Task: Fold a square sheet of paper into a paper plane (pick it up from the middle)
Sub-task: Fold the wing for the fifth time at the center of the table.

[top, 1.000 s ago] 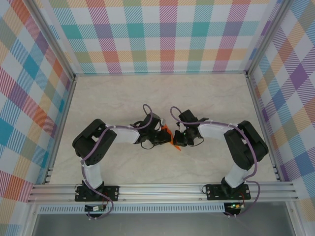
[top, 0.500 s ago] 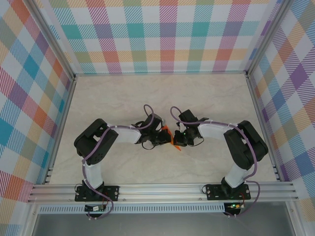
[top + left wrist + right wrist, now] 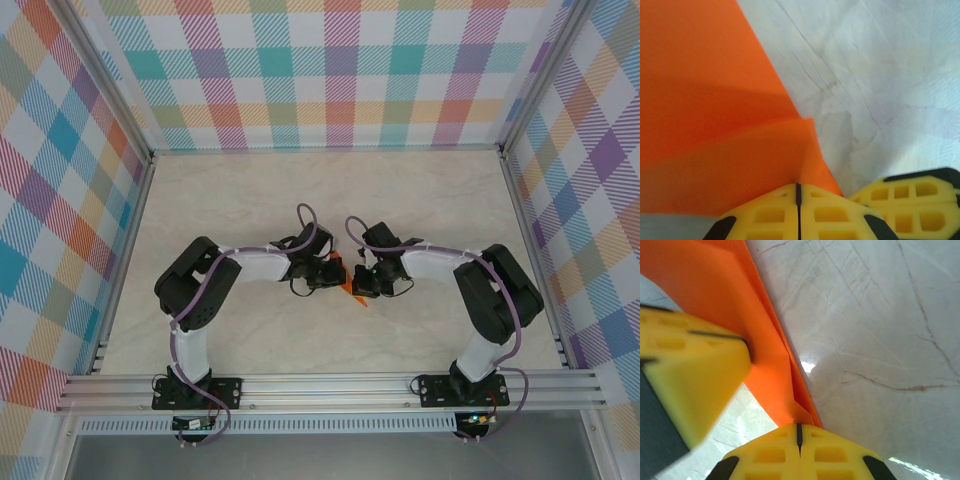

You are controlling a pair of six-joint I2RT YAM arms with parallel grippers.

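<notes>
The square sheet of paper [image 3: 349, 284] is bright orange, folded into layered flaps, and lying on the table under both grippers. In the left wrist view the sheet of paper [image 3: 715, 125] spreads up and left from my left gripper [image 3: 798, 186], whose yellow fingers are shut on top of it. In the right wrist view the sheet of paper [image 3: 765, 360] runs as a narrow creased strip into my right gripper [image 3: 799, 426], also shut on it. From above, the left gripper [image 3: 330, 272] and right gripper [image 3: 363, 282] nearly touch. Whether the paper has the paper plane's shape I cannot tell.
The pale marble-patterned table [image 3: 420, 190] lies inside checked walls with metal rails [image 3: 330, 385] along the near edge. The right gripper's yellow fingers [image 3: 920, 200] show beside the left one, and the left gripper's finger [image 3: 690, 380] looms at the left of the right wrist view.
The left arm has shifted its wrist a little right and away, closer to the right gripper, still on the paper. The right arm has stayed in place.
</notes>
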